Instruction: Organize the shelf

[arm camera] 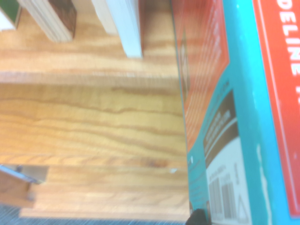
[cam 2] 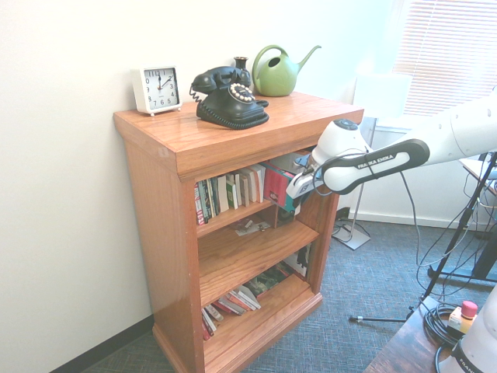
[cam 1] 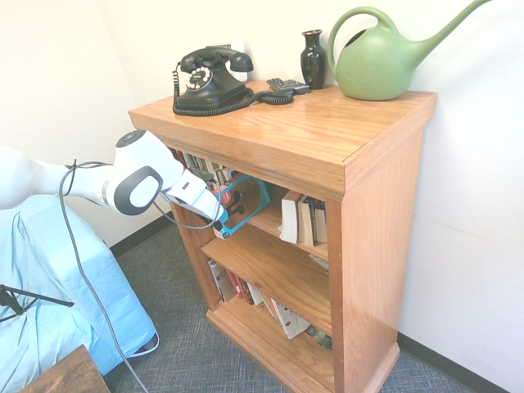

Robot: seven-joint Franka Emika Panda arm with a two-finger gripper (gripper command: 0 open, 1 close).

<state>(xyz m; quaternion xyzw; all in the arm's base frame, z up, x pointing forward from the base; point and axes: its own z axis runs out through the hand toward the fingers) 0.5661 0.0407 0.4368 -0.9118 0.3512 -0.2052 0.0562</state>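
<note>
The hand point(cam 1: 219, 214) grips a teal-edged book point(cam 1: 243, 205) at the shelf's point(cam 1: 385, 246) top tier, beside standing books point(cam 1: 303, 219).

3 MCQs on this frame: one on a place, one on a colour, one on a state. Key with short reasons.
1. Where does the watering can stand?
A. on the shelf top
B. on the floor
C. on the middle tier

2. What colour is the telephone?
A. white
B. black
C. red

3. Where is the teal-edged book at the gripper?
A. flat on top of the shelf
B. lying on the floor
C. at the top tier's opening

Key: 1 A, it sits on top beside the vase. 2 B, black in both exterior views. 3 C, it is at the gripper in front of that tier.
</note>
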